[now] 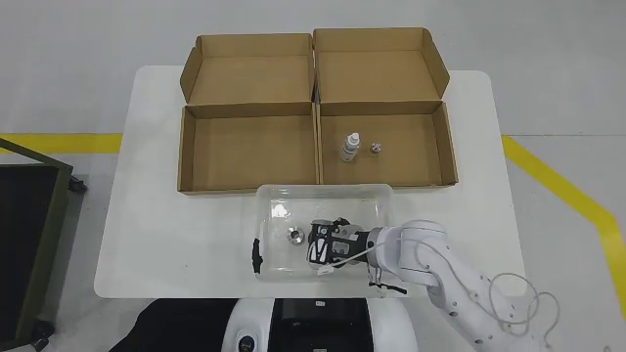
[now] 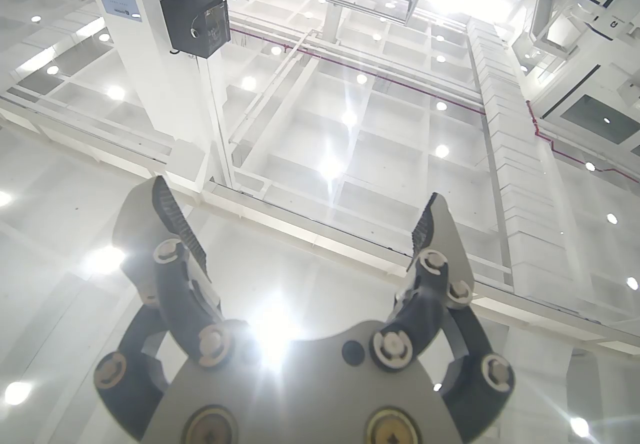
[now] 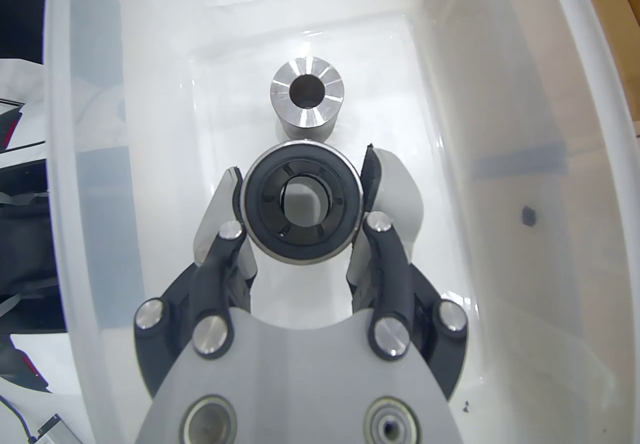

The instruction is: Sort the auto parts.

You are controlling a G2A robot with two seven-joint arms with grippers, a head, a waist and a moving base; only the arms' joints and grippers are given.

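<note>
Right gripper (image 3: 300, 163), inside the clear bin (image 1: 323, 194) at the table's near edge, is closing on a bearing (image 3: 260, 210). A metal sleeve (image 3: 307, 123) stands just left. Left gripper (image 2: 300, 210) gapes wide, holding nothing.

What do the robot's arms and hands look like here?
The right arm is smooth white with rounded joints, a thin pale cable looping beside it. Both the right hand and left hand have pale fingers with black ribbed pads, black linkages with silver pins, and a grey metal base plate.
</note>
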